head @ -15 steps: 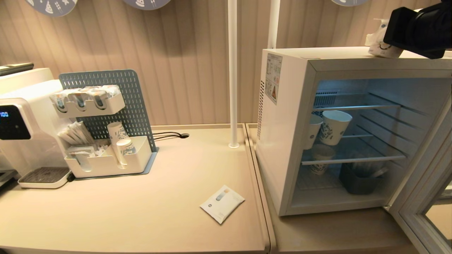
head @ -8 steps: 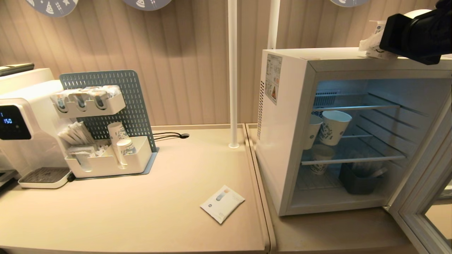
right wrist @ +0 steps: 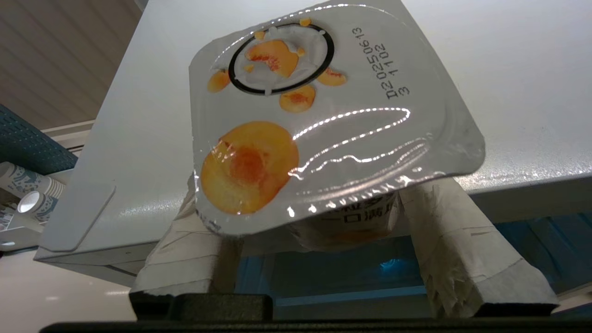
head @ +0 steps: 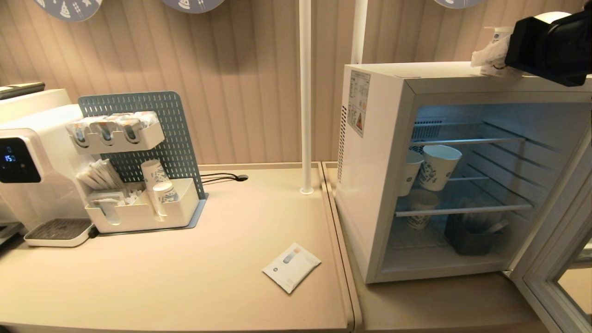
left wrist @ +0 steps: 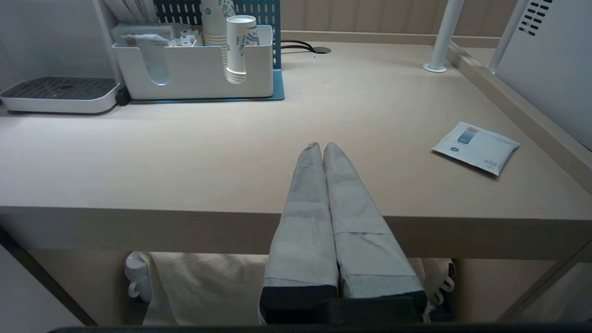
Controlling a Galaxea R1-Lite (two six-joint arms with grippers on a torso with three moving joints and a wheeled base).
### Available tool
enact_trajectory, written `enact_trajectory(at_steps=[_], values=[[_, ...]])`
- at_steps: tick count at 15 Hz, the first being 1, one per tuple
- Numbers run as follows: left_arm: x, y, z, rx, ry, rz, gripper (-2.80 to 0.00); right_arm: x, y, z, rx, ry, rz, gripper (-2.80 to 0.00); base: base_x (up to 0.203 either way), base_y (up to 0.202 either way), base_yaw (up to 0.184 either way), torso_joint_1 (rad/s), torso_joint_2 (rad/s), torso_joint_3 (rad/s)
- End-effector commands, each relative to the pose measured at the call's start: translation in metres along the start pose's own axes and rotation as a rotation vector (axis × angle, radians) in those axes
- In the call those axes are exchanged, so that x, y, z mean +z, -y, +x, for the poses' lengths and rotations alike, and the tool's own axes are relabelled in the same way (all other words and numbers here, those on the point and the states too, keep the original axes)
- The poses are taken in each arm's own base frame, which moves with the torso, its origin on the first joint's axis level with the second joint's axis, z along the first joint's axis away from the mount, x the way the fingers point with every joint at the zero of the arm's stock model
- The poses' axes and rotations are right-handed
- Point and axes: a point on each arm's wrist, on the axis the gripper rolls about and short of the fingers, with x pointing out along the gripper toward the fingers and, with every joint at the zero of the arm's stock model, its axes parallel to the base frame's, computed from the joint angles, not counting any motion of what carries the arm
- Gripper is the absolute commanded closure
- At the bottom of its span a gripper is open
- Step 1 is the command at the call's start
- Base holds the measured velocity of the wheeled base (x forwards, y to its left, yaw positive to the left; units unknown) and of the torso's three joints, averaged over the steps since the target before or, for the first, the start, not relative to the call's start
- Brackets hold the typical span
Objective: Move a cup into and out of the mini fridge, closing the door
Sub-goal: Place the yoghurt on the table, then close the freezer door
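The beige counter [head: 185,277] runs well below and left of the right pincer [right wrist: 314,222], carrying a white sachet [head: 291,267], a caddy with paper cups [head: 157,189] and a drinks machine [head: 27,171], against a ribbed wall. Below that pincer, the mini fridge [head: 370,185] stands with its door [head: 555,259] swung open, paper cups [head: 437,166] and a dark tub [head: 469,238] on its wire shelves. The cup [right wrist: 323,115] stands on the fridge top at its front edge, between the right pincer's parted fingers [right wrist: 462,240], and I cannot tell whether they touch it; the left pincer [left wrist: 322,150] rests pressed together, empty, at the counter's near edge.

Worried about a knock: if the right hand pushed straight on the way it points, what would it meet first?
The cup, sitting between its fingers on top of the mini fridge. Whether they touch it is unclear.
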Motion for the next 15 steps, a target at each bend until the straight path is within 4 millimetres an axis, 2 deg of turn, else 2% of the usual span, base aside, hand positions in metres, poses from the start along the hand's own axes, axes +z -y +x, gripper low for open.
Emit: enact_trajectory(at_steps=[1, 7, 12, 14, 15], values=[[0.0, 0.0, 0.0, 0.0, -0.002, 0.0, 0.0, -0.004, 0.003, -0.015, -0.002, -0.002, 0.002, -2.8, 0.0, 0.0, 0.0, 0.0, 0.0, 0.0], [0.0, 0.0, 0.0, 0.0, -0.002, -0.001, 0.0, -0.01, 0.012, -0.061, 0.013, 0.038, 0.008, -2.8, 0.0, 0.0, 0.0, 0.0, 0.0, 0.0], [0.0, 0.0, 0.0, 0.0, -0.002, 0.001, 0.0, -0.016, 0.018, -0.092, 0.03, 0.053, 0.007, -2.8, 0.0, 0.0, 0.0, 0.0, 0.0, 0.0], [0.0, 0.0, 0.0, 0.0, -0.002, 0.0, 0.0, -0.022, 0.023, -0.118, 0.063, 0.077, 0.01, -2.8, 0.0, 0.0, 0.0, 0.0, 0.0, 0.0], [0.0, 0.0, 0.0, 0.0, -0.002, 0.001, 0.0, -0.027, 0.026, -0.132, 0.084, 0.081, 0.009, 0.0, 0.0, 0.0, 0.0, 0.0, 0.0, 0.0]])
